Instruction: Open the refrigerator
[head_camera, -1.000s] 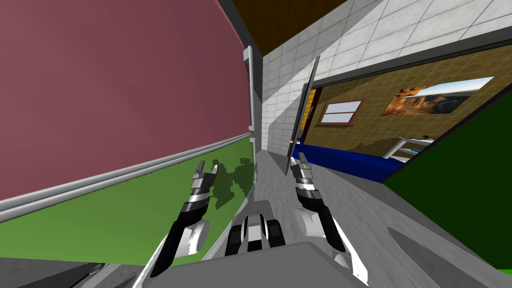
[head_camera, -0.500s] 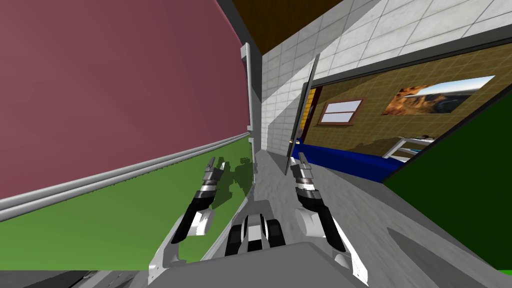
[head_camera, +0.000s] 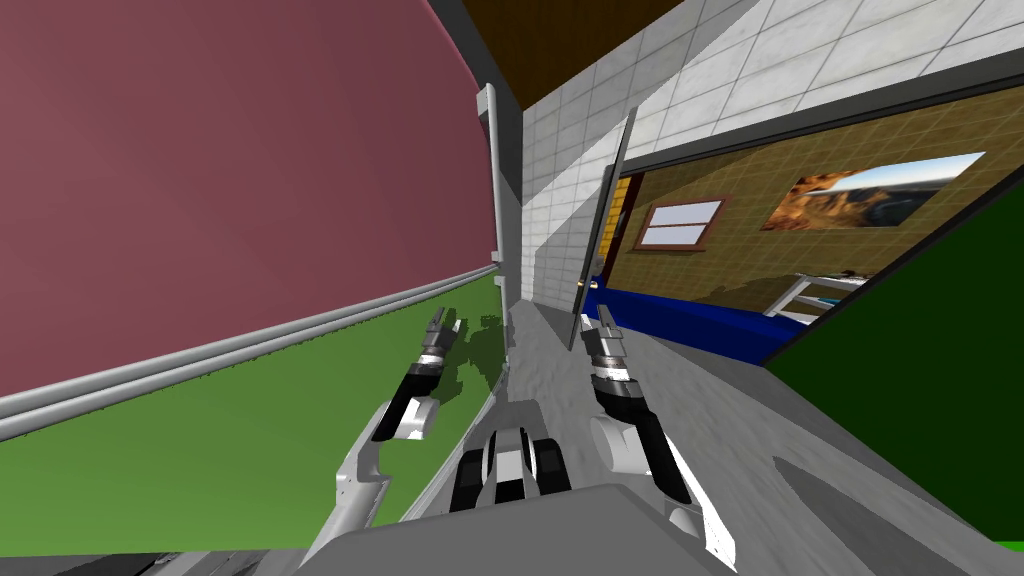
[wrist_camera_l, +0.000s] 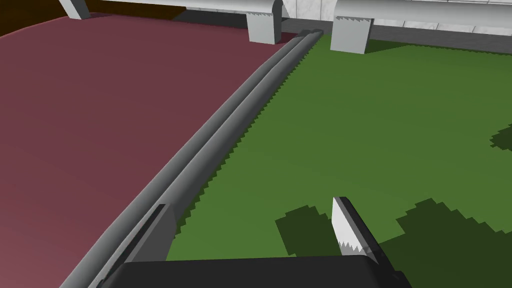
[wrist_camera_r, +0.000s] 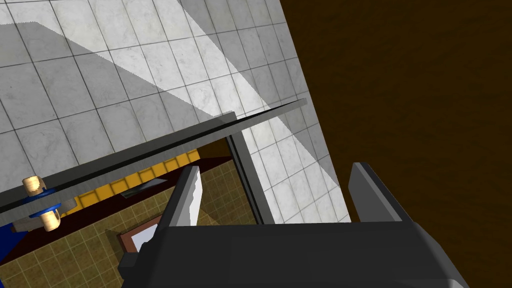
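Both arms reach forward. The left arm (head_camera: 404, 396) stretches out long, and the left gripper (head_camera: 441, 324) has its fingers (wrist_camera_l: 348, 227) spread wide and holds nothing. The right arm (head_camera: 640, 425) is raised beside it. The right gripper (head_camera: 603, 321) is equally wide and empty.

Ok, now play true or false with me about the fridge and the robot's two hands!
1. The left gripper is open. True.
2. The left gripper is holding a fridge handle. False: it holds nothing and points at the green lower door; the handle is farther ahead.
3. The fridge's upper door is maroon. True.
4. The right gripper is shut. False: its fingers stand apart.
5. The room door ahead of the right gripper stands open. True.
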